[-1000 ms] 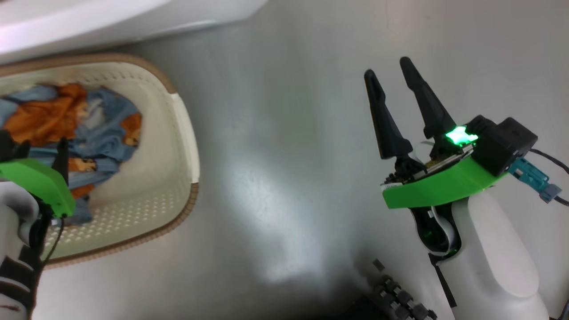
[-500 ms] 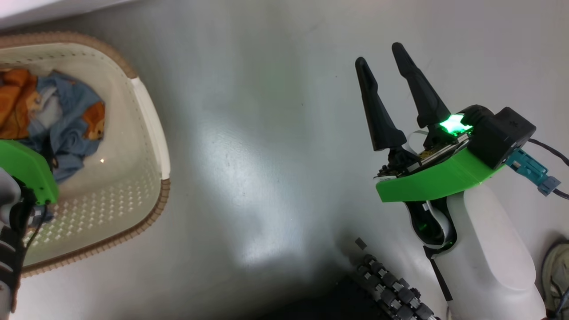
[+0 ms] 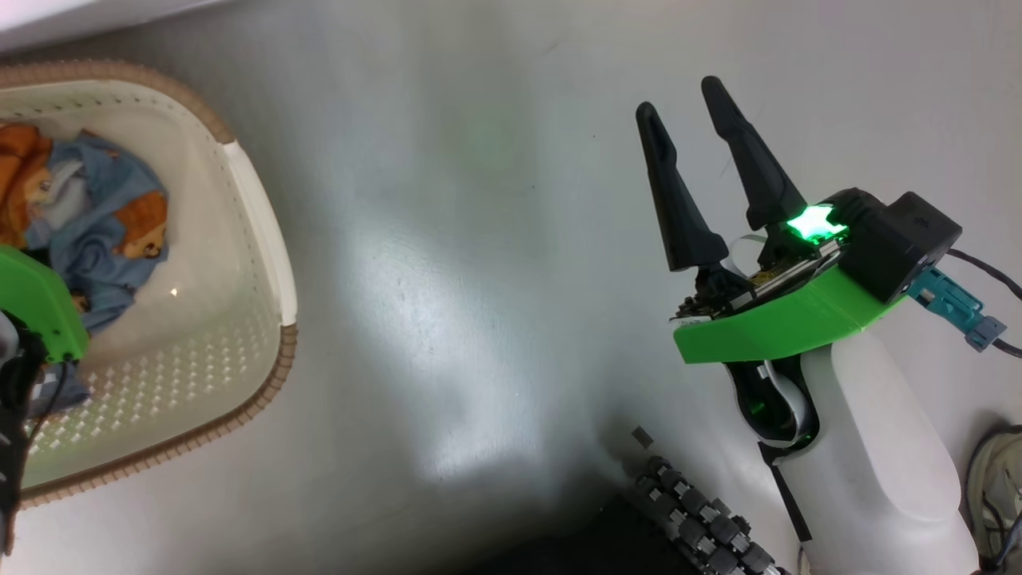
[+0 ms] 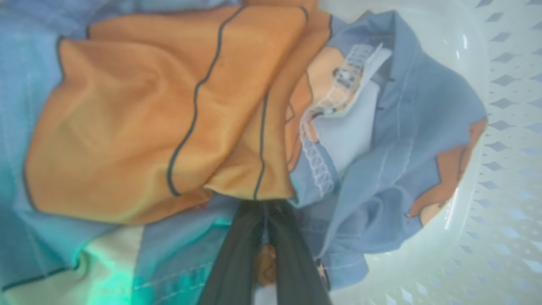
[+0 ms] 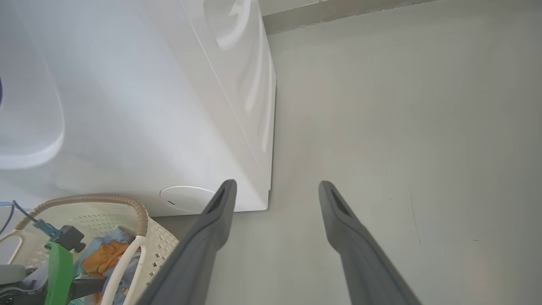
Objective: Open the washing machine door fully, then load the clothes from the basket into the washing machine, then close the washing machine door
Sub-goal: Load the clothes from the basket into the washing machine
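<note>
the left gripper [image 4: 263,212] is closed, its two dark fingers [image 4: 237,254] pressed together low in the heap with a small fold of the clothes [image 4: 139,110] pinched between them. the bite looks thin and sits at the near edge of the pile. the clothes lie bunched in the basket [image 3: 257,216], with a blue garment folded over an orange-patched one.

the right gripper [image 3: 679,96] hangs well apart over bare floor, jaws wide and holding nothing.

likely trouble: so slim a pinch may slip free on the lift. the pieces also look tangled, so one pull could raise the whole bundle. a trailing end could then catch on the basket's brown woven rim [image 3: 267,383] and tip or drag the light basket. loose cloth could also sweep the floor on the way over.

the floor [image 3: 479,263] is smooth, glossy grey with a broad patch of glare, and i judge it would do little to hold the basket in place. the washing machine [image 5: 148,106] stands just beside the basket, white and boxy, its lower corner meeting the floor. a shoe [image 3: 998,495] shows at the lower right edge of the head view.
</note>
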Available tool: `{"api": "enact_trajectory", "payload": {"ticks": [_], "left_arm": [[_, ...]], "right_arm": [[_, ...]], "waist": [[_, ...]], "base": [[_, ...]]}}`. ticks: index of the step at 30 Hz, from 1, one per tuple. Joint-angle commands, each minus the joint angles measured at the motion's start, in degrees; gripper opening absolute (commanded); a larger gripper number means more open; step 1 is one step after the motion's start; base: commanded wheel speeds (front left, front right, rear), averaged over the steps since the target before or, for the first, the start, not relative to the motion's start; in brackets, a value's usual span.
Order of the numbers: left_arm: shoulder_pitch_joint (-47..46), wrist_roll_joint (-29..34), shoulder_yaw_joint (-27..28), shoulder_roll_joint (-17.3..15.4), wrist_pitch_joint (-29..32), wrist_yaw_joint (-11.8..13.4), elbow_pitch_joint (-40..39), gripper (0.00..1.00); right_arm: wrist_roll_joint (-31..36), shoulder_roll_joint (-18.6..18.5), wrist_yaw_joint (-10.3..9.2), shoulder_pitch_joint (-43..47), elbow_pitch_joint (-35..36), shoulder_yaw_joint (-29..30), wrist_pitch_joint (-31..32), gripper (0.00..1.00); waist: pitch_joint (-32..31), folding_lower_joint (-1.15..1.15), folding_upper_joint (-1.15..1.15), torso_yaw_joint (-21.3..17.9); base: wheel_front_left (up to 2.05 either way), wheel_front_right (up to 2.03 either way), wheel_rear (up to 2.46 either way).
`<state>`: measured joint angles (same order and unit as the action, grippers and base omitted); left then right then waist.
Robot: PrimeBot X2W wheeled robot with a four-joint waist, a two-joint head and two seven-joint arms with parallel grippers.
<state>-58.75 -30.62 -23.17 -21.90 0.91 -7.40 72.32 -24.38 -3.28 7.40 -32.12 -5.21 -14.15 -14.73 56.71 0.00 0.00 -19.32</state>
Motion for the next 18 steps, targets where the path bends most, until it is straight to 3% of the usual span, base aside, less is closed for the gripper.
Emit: {"api": "enact_trajectory", "payload": {"ticks": [1,18], "left_arm": [[1.1,-0.7,0.6,-1.8,-0.7,-0.1,-0.1,0.0],[10.2,-6.3,-5.3,0.7,-9.3,-0.1,-6.5,0.0]], "right_arm": [[-0.7,0.4,0.09,1.3,1.1,-0.8,-0.3,1.0],[-0.7,0.4,0.09,2.1,0.2,0.4,-0.3,1.0]], "waist": [[-0.5,0.0,0.0,0.2],[-11.1,0.0,0.0,3.6]], "base": [[0.0,0.0,0.0],[0.0,0.0,0.0]]}}
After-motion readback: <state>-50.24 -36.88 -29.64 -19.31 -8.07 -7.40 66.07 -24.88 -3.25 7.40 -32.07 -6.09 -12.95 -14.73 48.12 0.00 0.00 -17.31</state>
